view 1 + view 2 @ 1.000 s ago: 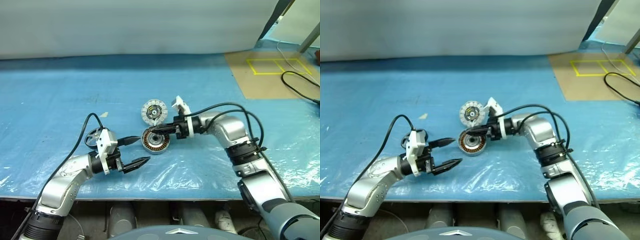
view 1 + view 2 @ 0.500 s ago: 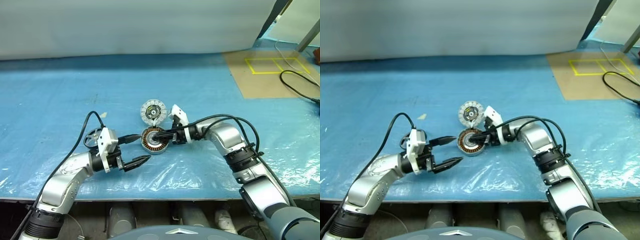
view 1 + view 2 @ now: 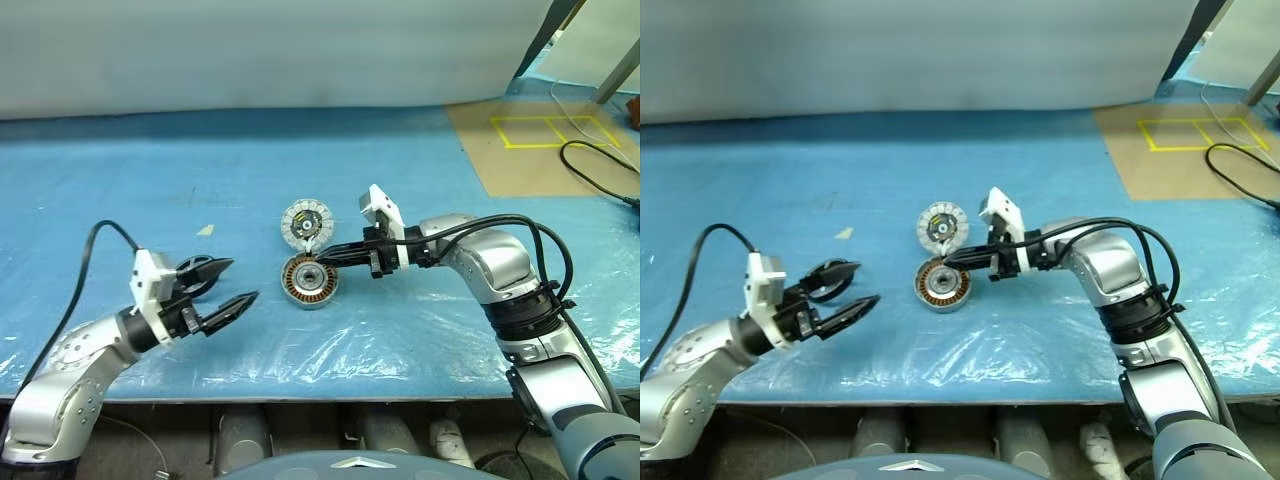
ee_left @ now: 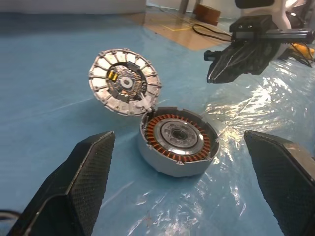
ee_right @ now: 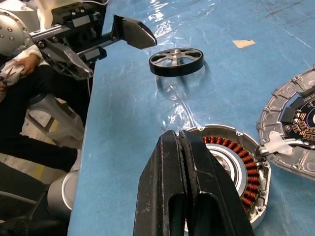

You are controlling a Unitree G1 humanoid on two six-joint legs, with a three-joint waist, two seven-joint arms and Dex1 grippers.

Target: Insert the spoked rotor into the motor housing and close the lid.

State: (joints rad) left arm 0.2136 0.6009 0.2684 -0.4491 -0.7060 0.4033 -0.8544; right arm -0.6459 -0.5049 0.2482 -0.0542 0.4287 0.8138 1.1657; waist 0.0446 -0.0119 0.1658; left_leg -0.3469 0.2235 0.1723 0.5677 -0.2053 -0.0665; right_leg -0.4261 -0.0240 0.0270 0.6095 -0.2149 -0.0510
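Currently we are seeing the left gripper (image 3: 226, 285) spread as wide as it goes, with nothing between its fingers and nothing touching them. The spoked rotor (image 3: 196, 270) is lying flat on the blue sheet (image 3: 120, 180) just behind and beside that gripper's far finger; whether the finger is over it or merely near it we cannot tell.

The right gripper (image 3: 328, 256) is clenched fully, its two fingers pressed together on nothing. Its tip is hovering well above the motor housing (image 3: 309, 281), apart from it. In the left wrist view the closed tip is clearly hanging off the surface, above and beyond the housing.

The lid (image 3: 306, 222) is standing tilted open, hinged at the housing's far rim, just past the right gripper's tip. The copper windings and hub are lying exposed, with no rotor inside.

Compared with a second ago, we are noting the left gripper has swung out to the robot's left, away from the housing and towards the rotor, staying wide. The right gripper's tip, which was in the air, in line with the housing's hub in our view, half a second ago, has lifted and drawn back slightly, staying shut. Housing, lid and rotor are lying where they were.

Count: one rotor, one housing, one lid, two grippers.
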